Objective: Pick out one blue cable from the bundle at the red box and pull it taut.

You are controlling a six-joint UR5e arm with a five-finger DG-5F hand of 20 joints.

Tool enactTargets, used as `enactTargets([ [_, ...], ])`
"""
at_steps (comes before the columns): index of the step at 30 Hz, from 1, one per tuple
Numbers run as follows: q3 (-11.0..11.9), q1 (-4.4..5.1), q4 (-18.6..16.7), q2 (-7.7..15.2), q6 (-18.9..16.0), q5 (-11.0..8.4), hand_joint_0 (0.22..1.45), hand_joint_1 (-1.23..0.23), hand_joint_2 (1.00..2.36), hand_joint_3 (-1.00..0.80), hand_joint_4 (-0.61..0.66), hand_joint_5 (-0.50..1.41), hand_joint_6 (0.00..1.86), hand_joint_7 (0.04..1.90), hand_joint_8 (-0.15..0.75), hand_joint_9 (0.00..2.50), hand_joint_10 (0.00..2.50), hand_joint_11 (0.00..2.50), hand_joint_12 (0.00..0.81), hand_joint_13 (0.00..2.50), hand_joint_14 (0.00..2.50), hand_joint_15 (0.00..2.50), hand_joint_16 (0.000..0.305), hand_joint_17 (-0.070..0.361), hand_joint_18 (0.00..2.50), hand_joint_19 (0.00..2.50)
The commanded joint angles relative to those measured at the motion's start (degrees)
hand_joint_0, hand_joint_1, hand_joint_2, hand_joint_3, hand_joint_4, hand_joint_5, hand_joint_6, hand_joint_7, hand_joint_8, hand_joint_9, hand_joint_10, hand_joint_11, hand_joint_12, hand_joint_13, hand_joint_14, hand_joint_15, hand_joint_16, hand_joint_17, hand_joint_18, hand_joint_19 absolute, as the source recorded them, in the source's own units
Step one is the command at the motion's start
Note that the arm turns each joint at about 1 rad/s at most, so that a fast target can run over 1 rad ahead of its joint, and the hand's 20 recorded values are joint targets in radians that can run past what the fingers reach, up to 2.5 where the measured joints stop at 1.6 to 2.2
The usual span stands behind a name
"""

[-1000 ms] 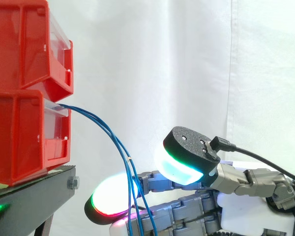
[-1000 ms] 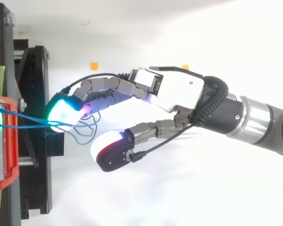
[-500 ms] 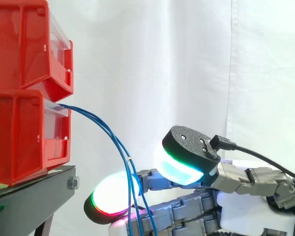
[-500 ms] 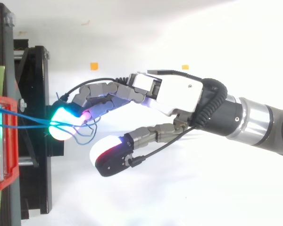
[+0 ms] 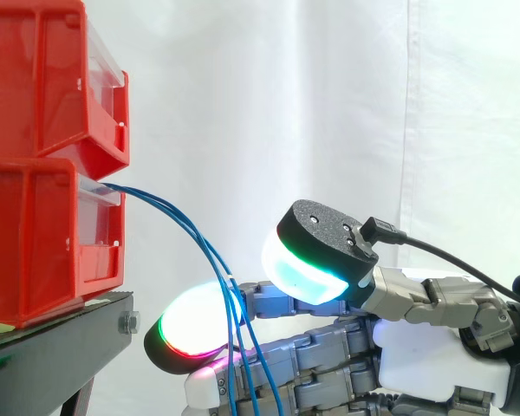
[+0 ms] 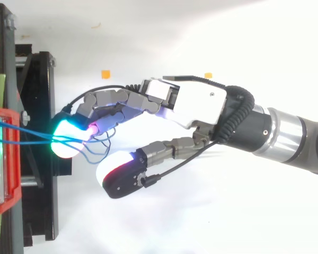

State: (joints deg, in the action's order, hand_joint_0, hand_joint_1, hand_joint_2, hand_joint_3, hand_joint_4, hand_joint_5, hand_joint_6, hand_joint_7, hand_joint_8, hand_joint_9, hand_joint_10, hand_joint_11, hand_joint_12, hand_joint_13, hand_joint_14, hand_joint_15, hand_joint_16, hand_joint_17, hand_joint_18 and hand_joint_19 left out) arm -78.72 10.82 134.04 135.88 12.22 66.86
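Blue cables (image 5: 169, 209) cross fingertips (image 6: 68, 144) of hand (image 6: 201, 103) (slack, fr. red box (image 5: 43, 234)).

Two red bins, an upper (image 5: 43, 78) and a lower (image 5: 35, 243), sit stacked on a black stand (image 5: 61, 347) at the left, before a white curtain (image 5: 286, 104). Blue cables (image 5: 204, 247) leave the lower bin's front and arc slackly down to the right. The hand (image 5: 433, 364) reaches in low from the right, its fingers (image 5: 195, 334) stretched out. The cables cross in front of the fingers, just beside a white-glowing pad. The thumb (image 5: 308, 264) sits above, apart from the fingers.
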Motion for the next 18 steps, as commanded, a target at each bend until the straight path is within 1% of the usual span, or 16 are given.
enactTargets([
  [1, 0.06, -0.01, -0.01, 0.0, 0.0, 0.46, 0.58, -0.63, 1.01, -0.42, 0.14, -0.13, 0.5, 1.09, 0.224, 0.7, 0.01, 0.14, 0.311, 0.57, 0.0, 0.08, 0.05, 0.112, 0.41, 0.35],
  [8, 0.06, -0.01, -0.09, 0.0, 0.0, 0.64, 0.59, -0.62, 1.01, -0.41, 0.1, -0.12, 0.5, 1.2, 0.228, 0.71, 0.01, 0.14, 0.311, 0.58, 0.0, 0.08, 0.05, 0.112, 0.41, 0.36],
  [10, 0.06, -0.01, -0.09, 0.0, 0.0, 0.99, 0.59, -0.62, 1.01, -0.41, 0.09, -0.11, 0.5, 1.25, 0.227, 0.72, 0.01, 0.15, 0.314, 0.59, 0.0, 0.09, 0.05, 0.112, 0.42, 0.37],
  [18, 0.06, -0.1, -0.01, 0.0, 0.0, 1.43, 0.59, -0.57, 1.01, -0.42, 0.09, -0.1, 0.5, 1.29, 0.232, 0.74, 0.01, 0.15, 0.313, 0.6, 0.01, 0.09, 0.05, 0.112, 0.43, 0.38],
])
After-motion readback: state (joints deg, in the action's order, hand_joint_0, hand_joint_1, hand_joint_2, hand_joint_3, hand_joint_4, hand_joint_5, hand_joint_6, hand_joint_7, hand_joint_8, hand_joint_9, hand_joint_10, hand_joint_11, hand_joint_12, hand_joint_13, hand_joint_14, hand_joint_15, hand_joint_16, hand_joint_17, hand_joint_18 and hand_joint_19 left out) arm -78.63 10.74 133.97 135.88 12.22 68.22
